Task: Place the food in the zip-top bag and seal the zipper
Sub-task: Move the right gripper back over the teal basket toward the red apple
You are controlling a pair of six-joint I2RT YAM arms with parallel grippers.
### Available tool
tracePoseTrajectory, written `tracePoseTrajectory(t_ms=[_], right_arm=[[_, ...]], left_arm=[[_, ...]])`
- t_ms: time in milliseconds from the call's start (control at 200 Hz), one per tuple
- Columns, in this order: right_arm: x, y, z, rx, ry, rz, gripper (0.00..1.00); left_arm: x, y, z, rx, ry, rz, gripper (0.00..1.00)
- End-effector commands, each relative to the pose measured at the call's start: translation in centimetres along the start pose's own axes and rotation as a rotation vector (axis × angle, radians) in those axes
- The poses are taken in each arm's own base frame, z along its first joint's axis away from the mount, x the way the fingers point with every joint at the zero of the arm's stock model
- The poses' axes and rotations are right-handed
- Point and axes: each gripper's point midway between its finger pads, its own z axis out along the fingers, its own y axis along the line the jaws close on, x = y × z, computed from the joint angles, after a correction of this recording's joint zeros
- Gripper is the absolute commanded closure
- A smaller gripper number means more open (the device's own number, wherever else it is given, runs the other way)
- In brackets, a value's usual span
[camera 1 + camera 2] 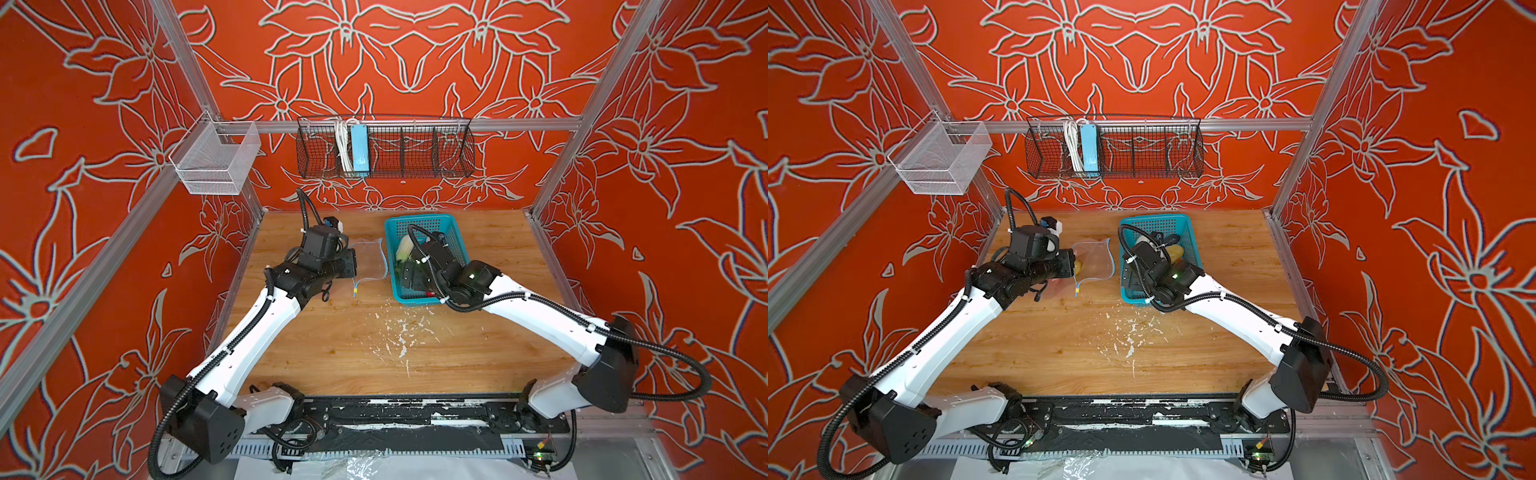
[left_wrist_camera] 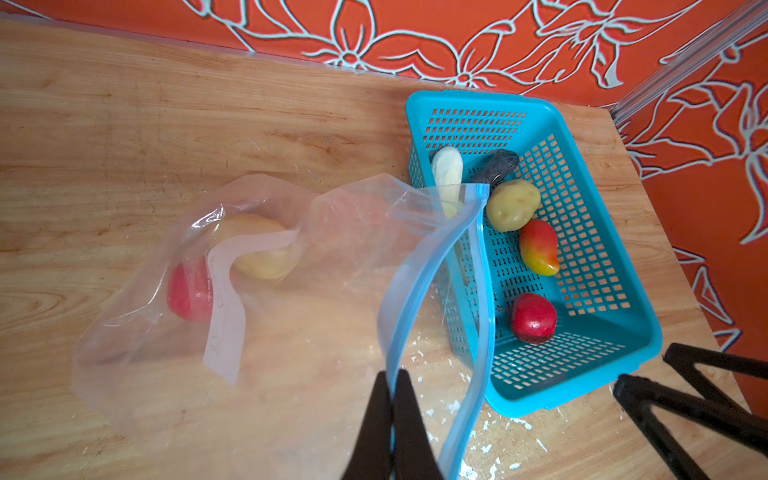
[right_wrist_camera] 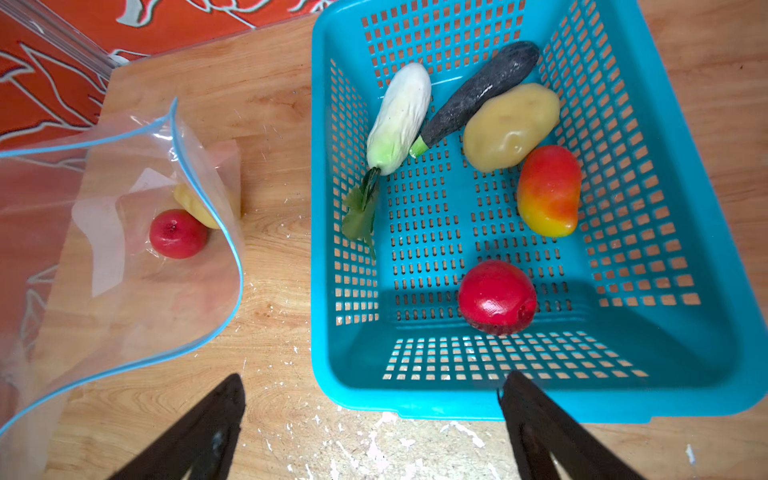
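In both top views the bag [image 1: 370,259] [image 1: 1094,262] lies on the wooden counter [image 1: 374,353], just beside the basket [image 1: 415,218] [image 1: 1154,218]. Its mouth faces the basket and its long axis runs away from it. The zipper [image 1: 384,257], a thin light-blue strip, bows along the basket's long side. The right arm hangs over the basket and hides most of what is in it.

In the left wrist view the left jaws are pinched shut on one lip of the zipper [image 2: 401,291], holding the mouth lifted and gaping toward the basket [image 2: 478,97]. The bag [image 2: 291,332] is clear, flimsy, wrinkled film with a white label [image 2: 224,316]. At its closed end, away from the basket, sit the bagged potato [image 2: 257,249] and the bagged tomato [image 2: 189,295].

In the right wrist view the right jaws are spread wide and hold nothing, poised at the basket's rim [image 3: 415,403]. The basket is teal perforated plastic, and five pieces lie inside it:
- the leafy vegetable [image 3: 399,118], white and ribbed, with green leaves trailing toward the basket's middle
- the eggplant [image 3: 478,95] — dark, slim, slanted, its green stem end touching the leafy vegetable
- the basket potato [image 3: 511,126], lumpy and yellowish, against the eggplant
- the fruit [image 3: 548,191], glossy red fading to yellow, touching that potato
- the basket tomato [image 3: 496,297], round, apart from the rest
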Motion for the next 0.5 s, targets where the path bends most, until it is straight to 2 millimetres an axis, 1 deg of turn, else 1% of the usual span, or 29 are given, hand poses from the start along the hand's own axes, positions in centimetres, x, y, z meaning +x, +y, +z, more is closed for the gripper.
tracePoseTrajectory(t_ms=[0,30,110,135,205,265,365,495], right_arm=[[-0.8,-0.3,-0.8,-0.029,-0.057,-0.051,0.02],[-0.9,-0.4,-0.8,-0.036,-0.075,-0.042,0.02],[-1.0,-1.6,-0.6,-0.039,-0.074,0.053,0.02],[-1.3,-2.2,-0.4,-0.043,-0.075,0.078,0.02],[-1.5,-3.1,0.0,-0.044,-0.08,0.106,0.02],[-1.5,-4.0,0.4,-0.025,-0.06,0.115,0.02],[-1.3,-4.7,1.3,0.004,-0.009,0.102,0.02],[-0.7,-5.1,2.2,0.052,0.049,0.06,0.02]], left_arm=[[-0.2,0.2,-0.2,0.001,-0.012,-0.014,1.0],[-0.2,0.2,-0.1,0.001,-0.011,-0.013,1.0],[-0.3,0.3,-0.1,-0.005,-0.011,-0.011,1.0],[-0.2,0.3,0.0,-0.008,-0.009,-0.011,1.0],[-0.2,0.4,-0.1,-0.013,-0.012,-0.009,1.0],[-0.2,0.5,0.0,-0.019,-0.012,-0.007,1.0],[-0.2,0.5,0.0,-0.02,-0.012,-0.006,1.0],[-0.2,0.6,0.0,-0.023,-0.009,-0.003,1.0]])
